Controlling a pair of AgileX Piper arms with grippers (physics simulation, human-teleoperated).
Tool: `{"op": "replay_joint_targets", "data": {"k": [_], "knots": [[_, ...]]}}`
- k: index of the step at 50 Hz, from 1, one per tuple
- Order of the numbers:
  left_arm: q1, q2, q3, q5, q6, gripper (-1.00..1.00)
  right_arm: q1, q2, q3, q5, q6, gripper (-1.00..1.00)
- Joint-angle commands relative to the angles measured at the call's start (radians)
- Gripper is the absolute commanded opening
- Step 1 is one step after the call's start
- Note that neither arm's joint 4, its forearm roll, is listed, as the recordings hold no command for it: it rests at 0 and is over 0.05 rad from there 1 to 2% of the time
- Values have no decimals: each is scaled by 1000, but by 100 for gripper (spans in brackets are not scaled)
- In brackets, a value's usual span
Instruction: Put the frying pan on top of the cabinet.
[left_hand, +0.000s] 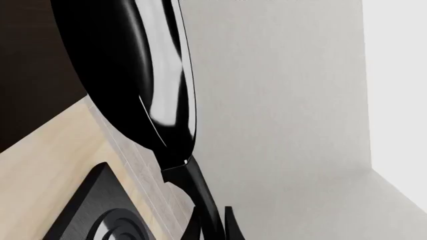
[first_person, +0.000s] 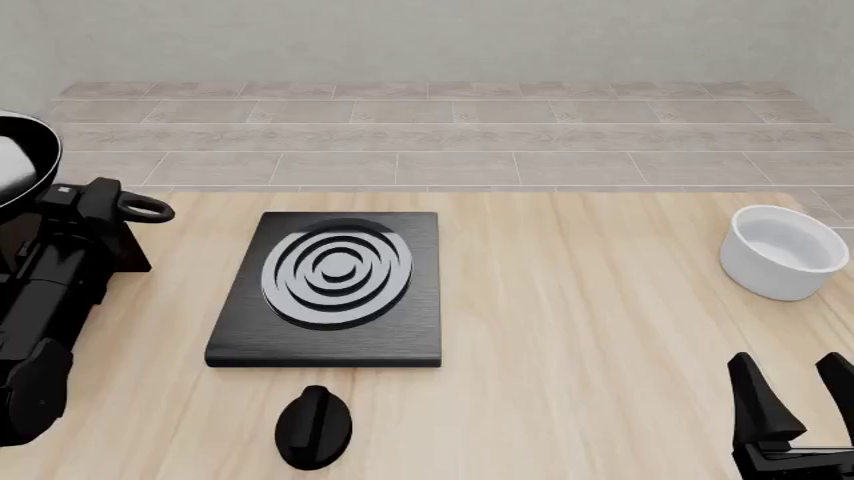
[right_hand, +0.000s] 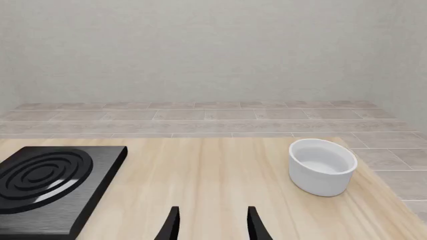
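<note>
The left arm (first_person: 47, 300) was a chunky, matte black run of rounded housings, with a blocky black wrist section near its upper end. The right gripper (first_person: 798, 400) showed two slim, tapered black fingers (right_hand: 171, 225) rising from a dark base with faint pale edging.

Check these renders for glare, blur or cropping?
Left wrist view: bright specular streaks on the frying pan underside, pan fills upper left of frame. Front view: sharp, flat light, pan cropped at the left edge. Right wrist view: soft sheen on the stove plate; white bowl crisp.
</note>
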Motion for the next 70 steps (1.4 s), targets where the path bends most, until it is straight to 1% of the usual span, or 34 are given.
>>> {"op": "replay_joint_targets", "data": {"k": [1, 14, 24, 38, 50, 59, 70], "knots": [[10, 4, 7, -47, -3, -100, 1, -8, 0, 8, -3, 100], [20, 22, 27, -76, -5, -100, 4, -29, 0, 29, -10, 100], [32, 40, 40, -99, -13, -100, 6, -6, -2, 9, -15, 100], [54, 111, 63, -173, -28, -100, 8, -4, -3, 8, -15, 100], [80, 152, 67, -207, -32, -100, 9, -3, -1, 6, -13, 100], [81, 163, 72, -219, -34, -100, 9, -9, -1, 12, -13, 100], [88, 211, 84, -263, -40, -100, 10, -11, 0, 15, -14, 100]]}}
